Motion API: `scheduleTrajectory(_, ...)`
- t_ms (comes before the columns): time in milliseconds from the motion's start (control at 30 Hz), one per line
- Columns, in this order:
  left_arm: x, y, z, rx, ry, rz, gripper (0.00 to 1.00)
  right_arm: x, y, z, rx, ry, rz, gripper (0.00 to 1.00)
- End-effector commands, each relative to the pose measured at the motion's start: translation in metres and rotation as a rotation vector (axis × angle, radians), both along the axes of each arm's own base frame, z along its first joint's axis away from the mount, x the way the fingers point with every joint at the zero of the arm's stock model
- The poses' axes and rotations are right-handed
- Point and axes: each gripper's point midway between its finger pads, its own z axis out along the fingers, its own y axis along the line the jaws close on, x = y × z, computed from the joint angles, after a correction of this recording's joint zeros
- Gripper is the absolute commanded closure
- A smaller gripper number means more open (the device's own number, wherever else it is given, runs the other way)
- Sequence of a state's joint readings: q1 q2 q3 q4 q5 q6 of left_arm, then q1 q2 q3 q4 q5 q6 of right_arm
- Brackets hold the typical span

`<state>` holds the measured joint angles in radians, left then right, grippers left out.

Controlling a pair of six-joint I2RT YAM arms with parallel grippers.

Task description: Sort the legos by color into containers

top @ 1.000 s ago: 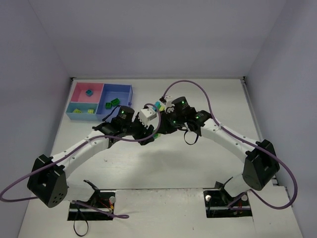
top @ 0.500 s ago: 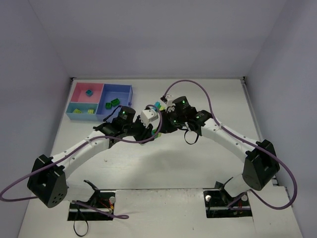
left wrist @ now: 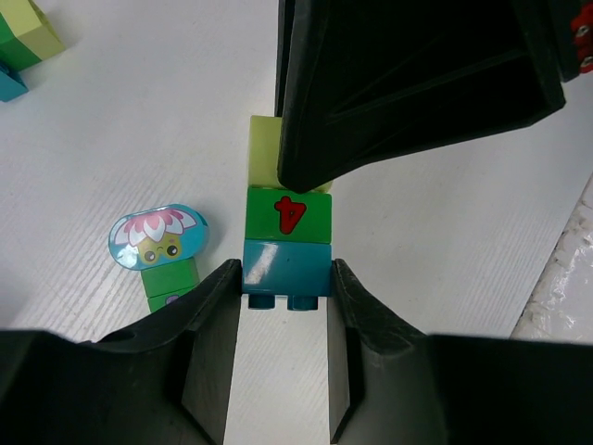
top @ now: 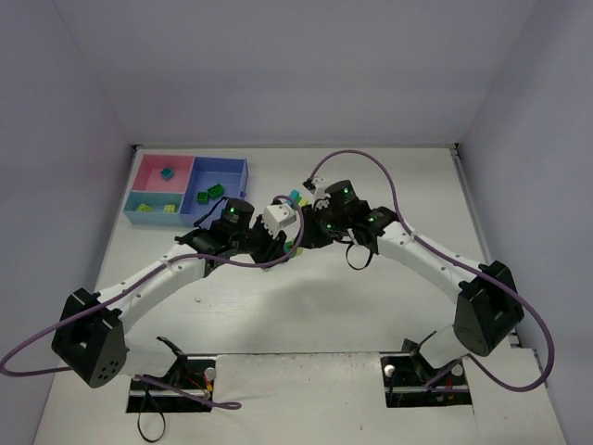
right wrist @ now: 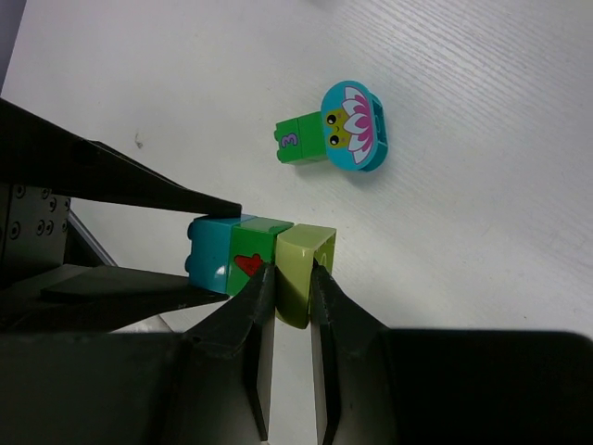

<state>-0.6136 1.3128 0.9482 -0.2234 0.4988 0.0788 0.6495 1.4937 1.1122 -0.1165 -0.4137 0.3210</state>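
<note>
Top view: left arm (top: 167, 273) and right arm (top: 426, 255) both bent inward, wrists meeting mid-frame; containers (top: 232, 176) upper left. Left wrist: left fingers (left wrist: 211, 334) clamped on teal brick (left wrist: 287, 267), low centre, end of a three-brick stack. Right wrist: right fingers (right wrist: 252, 334) clamped on yellow-green brick (right wrist: 301, 260) at the other end.

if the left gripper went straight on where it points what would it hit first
The right gripper, most likely: the left gripper grips the teal brick of a three-brick stack, and the right one pinches the yellow-green brick directly ahead.
</note>
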Motion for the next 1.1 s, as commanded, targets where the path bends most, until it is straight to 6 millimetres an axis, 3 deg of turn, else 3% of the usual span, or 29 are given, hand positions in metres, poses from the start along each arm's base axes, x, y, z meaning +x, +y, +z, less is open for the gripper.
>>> scheduleTrajectory(0,0.014,-0.002,0.027,-0.028,-0.083,0.010,0.95,0.019,-0.028,0.000,-0.066,-0.061,-0.091,1.00)
scheduleTrajectory(333,0.015,-0.001,0.026,-0.028,-0.085,0.021,0.96,0.027,-0.045,-0.016,-0.121,-0.044,-0.124,1.00)
scheduleTrajectory(633,0.020,0.000,0.025,-0.070,-0.080,0.074,0.96,0.016,-0.062,-0.093,-0.310,0.052,-0.150,0.97)
scheduleTrajectory(767,0.018,0.000,0.028,-0.090,-0.078,0.074,0.96,0.013,-0.059,-0.108,-0.302,0.071,-0.132,0.87)
scheduleTrajectory(900,0.015,0.002,0.029,-0.100,-0.071,0.076,0.96,0.014,-0.054,-0.114,-0.285,0.070,-0.104,0.69)
scheduleTrajectory(967,0.014,0.003,0.031,-0.114,-0.052,0.092,0.96,0.013,-0.048,-0.110,-0.265,0.059,-0.073,0.60)
scheduleTrajectory(1000,0.013,0.003,0.033,-0.120,-0.049,0.093,0.96,0.013,-0.047,-0.106,-0.256,0.051,-0.062,0.51)
scheduleTrajectory(1067,0.013,0.006,0.036,-0.129,-0.036,0.098,0.96,0.013,-0.039,-0.087,-0.211,0.005,-0.007,0.42)
